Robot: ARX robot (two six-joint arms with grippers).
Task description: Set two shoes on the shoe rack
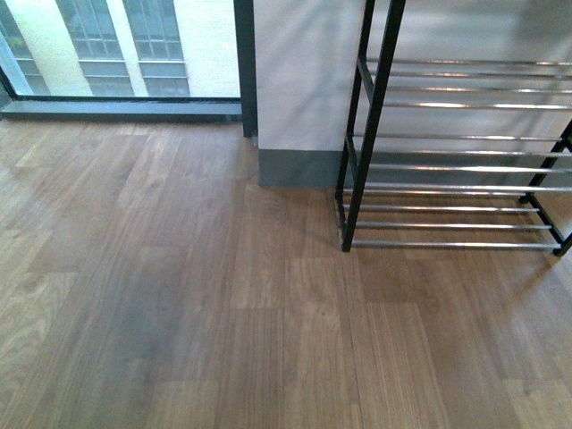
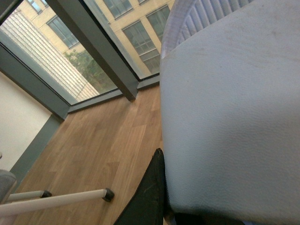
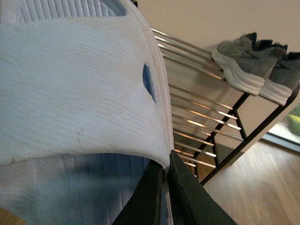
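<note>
In the right wrist view two other shoes stand side by side on the top tier of the shoe rack [image 3: 197,101]: one grey sneaker [image 3: 241,58] with a thick white sole, and the other [image 3: 281,75] just beyond it. The front view shows the rack [image 1: 368,134] at the right with bare chrome bars; its top is cut off and no shoe shows there. My right gripper [image 3: 167,164] is shut, well away from the rack, its black fingers pinching the edge of a white shoe. My left gripper [image 2: 158,168] is shut on a white shoe, holding it. Neither arm shows in the front view.
Wooden floor [image 1: 223,313] spreads in front of the rack. A grey-skirted wall pillar [image 1: 299,89] stands left of the rack, with a floor-to-ceiling window [image 1: 116,54] further left. A white furniture leg with a black foot [image 2: 70,198] lies low over the floor near my left gripper.
</note>
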